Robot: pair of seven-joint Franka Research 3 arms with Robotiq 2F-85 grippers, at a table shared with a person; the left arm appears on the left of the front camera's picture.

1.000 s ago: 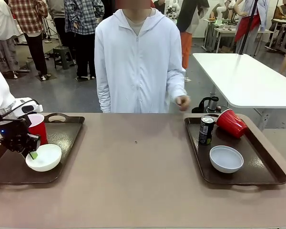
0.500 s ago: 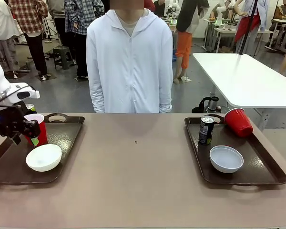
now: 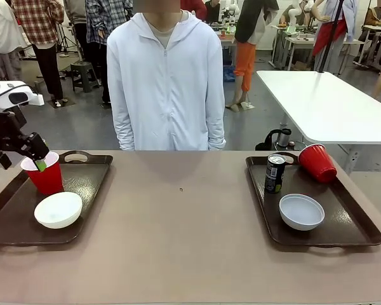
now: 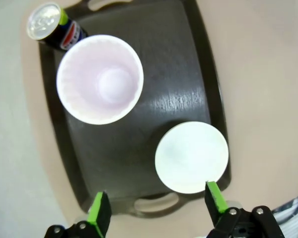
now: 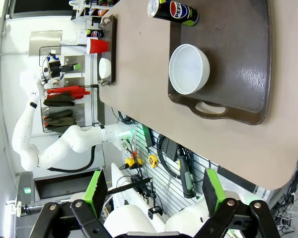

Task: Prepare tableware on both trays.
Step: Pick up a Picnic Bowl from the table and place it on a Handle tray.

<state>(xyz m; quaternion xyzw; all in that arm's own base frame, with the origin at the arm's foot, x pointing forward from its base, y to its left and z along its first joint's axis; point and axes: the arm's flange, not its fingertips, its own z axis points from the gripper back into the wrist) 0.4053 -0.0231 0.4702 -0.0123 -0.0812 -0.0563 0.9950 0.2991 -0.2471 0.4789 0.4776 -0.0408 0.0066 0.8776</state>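
Two trays [image 3: 89, 184] [image 3: 352, 216] — each with one cup [image 3: 46, 176] [image 3: 317, 162], bowl [image 3: 58, 210] [image 3: 301, 211], seemingly one can [image 4: 52, 27] [image 3: 275, 173] — tools [image 4: 156, 210] [image 5: 151, 191] released.

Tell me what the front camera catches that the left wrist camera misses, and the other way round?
Front only: the right tray with a can, a bowl and a tipped red cup, plus the person across the table. Left wrist only: the can behind the left cup. Both: the left tray, its upright red cup, its white bowl and the open left tool.

Cup [image 3: 46, 178] behind bowl [image 3: 58, 210] on tray [image 3: 89, 184]
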